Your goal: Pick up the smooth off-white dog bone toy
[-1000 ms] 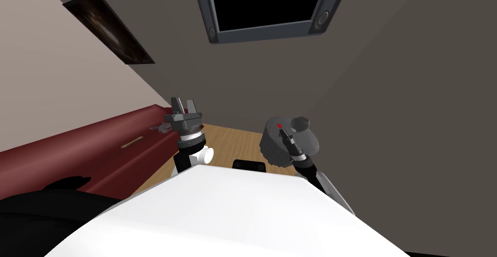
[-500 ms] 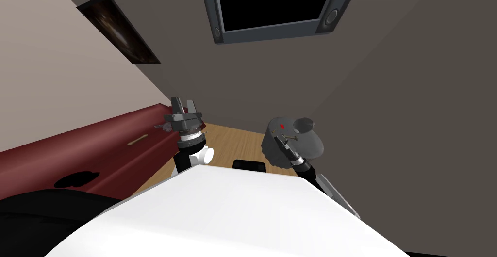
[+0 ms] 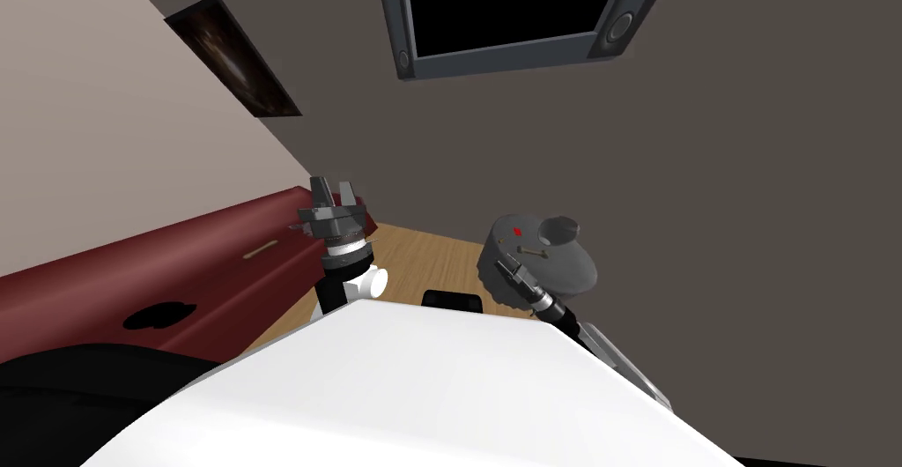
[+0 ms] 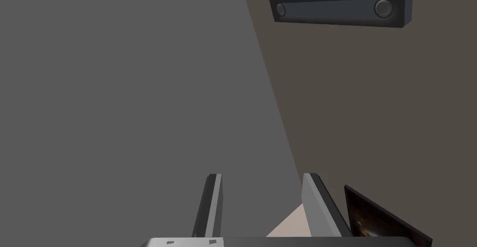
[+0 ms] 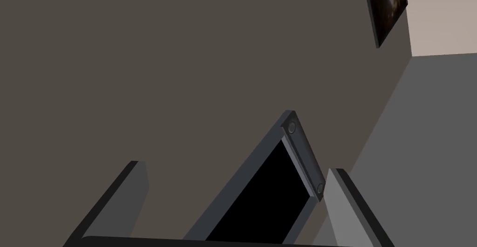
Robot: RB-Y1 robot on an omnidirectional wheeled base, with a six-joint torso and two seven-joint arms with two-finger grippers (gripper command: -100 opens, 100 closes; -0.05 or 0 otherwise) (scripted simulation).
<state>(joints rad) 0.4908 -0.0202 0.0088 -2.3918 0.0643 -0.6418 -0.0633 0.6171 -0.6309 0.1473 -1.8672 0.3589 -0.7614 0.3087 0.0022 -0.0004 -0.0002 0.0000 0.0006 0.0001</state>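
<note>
Bone toy [image 3: 261, 249], a slim smooth off-white bar, lay flat on the dark red surface [image 3: 203, 240]; your left gripper [image 4: 262, 174] and right gripper [image 5: 235, 166] gaped empty.

A long dark red bench [image 3: 176, 259] is seen just left of the left gripper's [image 3: 335, 187] jaws, with a dark oval patch [image 3: 158, 315] on it. A grey-framed black screen [image 3: 520, 48] is hung high beyond both pairs of jaws, and a dark picture [image 3: 233, 56] further left. A grey rounded block [image 3: 564, 268], marked red, is set on the wooden floor [image 3: 423, 259] just behind the right gripper's [image 3: 508, 268] jaws.
</note>
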